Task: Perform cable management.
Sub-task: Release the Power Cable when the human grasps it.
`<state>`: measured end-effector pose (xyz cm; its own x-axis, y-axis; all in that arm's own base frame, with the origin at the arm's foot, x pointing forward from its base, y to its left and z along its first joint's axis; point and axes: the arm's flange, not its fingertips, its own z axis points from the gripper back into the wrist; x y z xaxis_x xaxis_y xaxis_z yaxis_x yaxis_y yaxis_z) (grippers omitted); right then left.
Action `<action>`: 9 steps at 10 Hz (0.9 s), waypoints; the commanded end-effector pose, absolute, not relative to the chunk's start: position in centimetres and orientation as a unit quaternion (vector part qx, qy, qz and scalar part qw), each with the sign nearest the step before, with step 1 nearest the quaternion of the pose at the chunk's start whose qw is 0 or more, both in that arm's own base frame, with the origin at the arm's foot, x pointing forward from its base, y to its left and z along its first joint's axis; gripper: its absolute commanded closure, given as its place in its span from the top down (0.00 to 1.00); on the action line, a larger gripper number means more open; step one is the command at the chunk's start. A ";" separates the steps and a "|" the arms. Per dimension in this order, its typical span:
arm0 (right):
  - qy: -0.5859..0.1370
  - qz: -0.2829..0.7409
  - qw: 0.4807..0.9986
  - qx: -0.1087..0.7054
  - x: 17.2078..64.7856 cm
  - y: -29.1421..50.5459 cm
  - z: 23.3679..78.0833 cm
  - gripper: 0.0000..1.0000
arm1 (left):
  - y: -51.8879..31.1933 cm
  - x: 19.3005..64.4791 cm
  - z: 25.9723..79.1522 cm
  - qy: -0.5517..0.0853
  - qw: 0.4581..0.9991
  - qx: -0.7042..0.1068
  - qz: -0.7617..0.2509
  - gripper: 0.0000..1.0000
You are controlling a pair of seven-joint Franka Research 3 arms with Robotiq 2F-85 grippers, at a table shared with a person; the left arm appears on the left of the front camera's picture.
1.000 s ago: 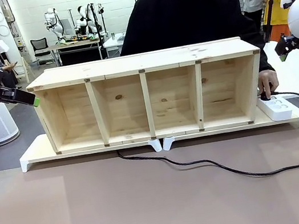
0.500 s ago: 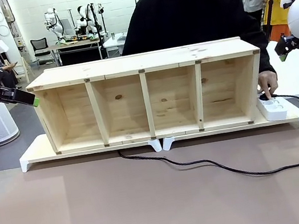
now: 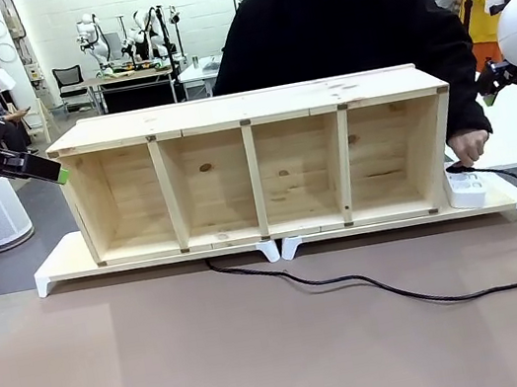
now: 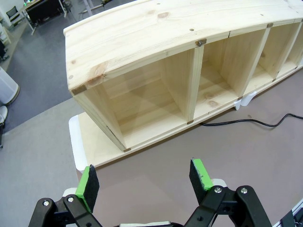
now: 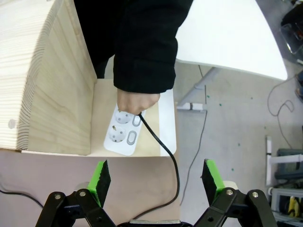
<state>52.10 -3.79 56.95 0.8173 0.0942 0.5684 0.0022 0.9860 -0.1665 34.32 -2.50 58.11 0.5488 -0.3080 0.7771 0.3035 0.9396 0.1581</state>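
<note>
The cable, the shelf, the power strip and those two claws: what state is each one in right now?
Cable: loose, snaking across the table, one end at the power strip under the person's hand.
Power strip: flat beside the shelf, two sockets free.
Shelf: upright, all four compartments empty.
Left gripper: open, holding nothing.
Right gripper: open, holding nothing, above the cable.

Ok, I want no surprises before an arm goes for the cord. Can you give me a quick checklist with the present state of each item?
1. Left pincer open, holding nothing: ok.
2. Right pincer open, holding nothing: ok.
3. Cable lies loose on the table, reachable: ok.
4. Person's hand off the plug end: not ok, it is at the power strip.
5. Plug fully seated: cannot tell.
6. Shelf unit compartments free: ok.
</note>
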 end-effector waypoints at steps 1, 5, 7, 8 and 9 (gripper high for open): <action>-0.297 0.023 0.951 -0.080 52.1 -3.9 56.8 1.00 | -2.4 34.4 58.1 -0.445 0.878 0.002 -0.173 1.00; -0.297 0.023 0.951 -0.080 52.1 -3.9 56.8 1.00 | -2.4 34.4 58.1 -0.445 0.878 0.002 -0.173 1.00; -0.297 0.023 0.951 -0.080 52.1 -3.9 56.8 1.00 | -2.4 34.4 58.1 -0.445 0.878 0.002 -0.173 1.00; -0.297 0.023 0.951 -0.080 52.1 -3.9 56.8 1.00 | -2.4 34.4 58.1 -0.445 0.878 0.002 -0.173 1.00; -0.297 0.023 0.951 -0.080 52.1 -3.9 56.8 1.00 | -2.4 34.4 58.1 -0.445 0.878 0.002 -0.173 1.00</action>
<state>52.10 -3.79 56.95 0.8173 0.0942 0.5684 0.0022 0.9860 -0.1665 34.32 -2.50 58.11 0.5488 -0.3080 0.7771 0.3035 0.9396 0.1581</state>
